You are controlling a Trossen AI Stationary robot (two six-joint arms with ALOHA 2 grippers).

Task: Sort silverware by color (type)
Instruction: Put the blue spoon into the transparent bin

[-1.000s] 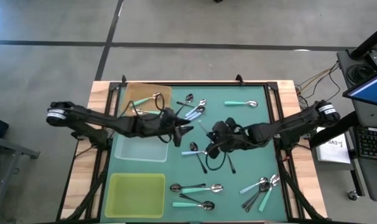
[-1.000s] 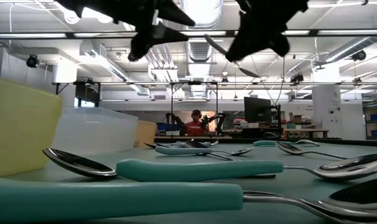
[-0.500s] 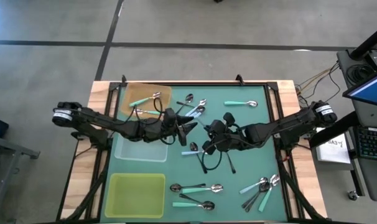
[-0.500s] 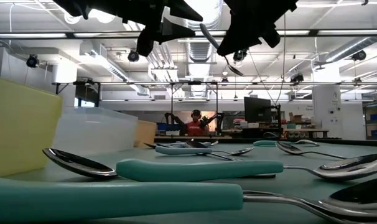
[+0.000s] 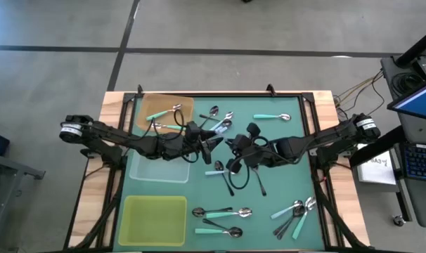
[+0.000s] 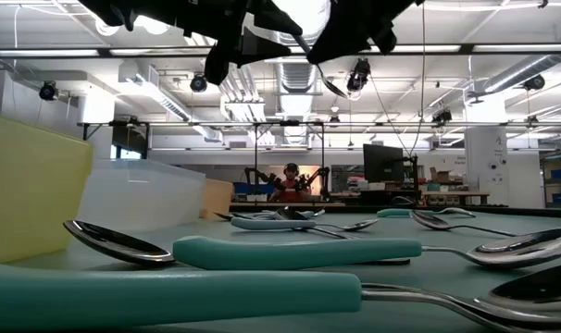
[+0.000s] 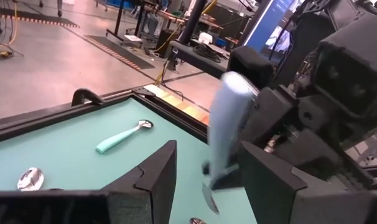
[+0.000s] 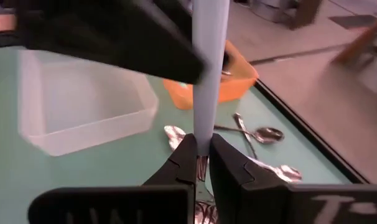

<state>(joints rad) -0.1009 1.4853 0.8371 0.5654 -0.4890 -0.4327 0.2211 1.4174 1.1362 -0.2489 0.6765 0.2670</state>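
Above the middle of the green mat, the two grippers meet in the air. The right gripper pinches a pale blue spoon near the neck, with the handle pointing toward the left arm. The left gripper has its fingers spread, and the blue handle stands between them; I cannot tell whether they touch it. From table height both grippers hang high over the mat, the spoon's bowl pointing down between them. Below and to the left arm's side lie three trays: an orange one holding two teal spoons, a clear one, and a yellow one. Other spoons lie scattered on the mat: a teal one at the far edge, a cluster near the right front corner, and a group of about four by the yellow tray.
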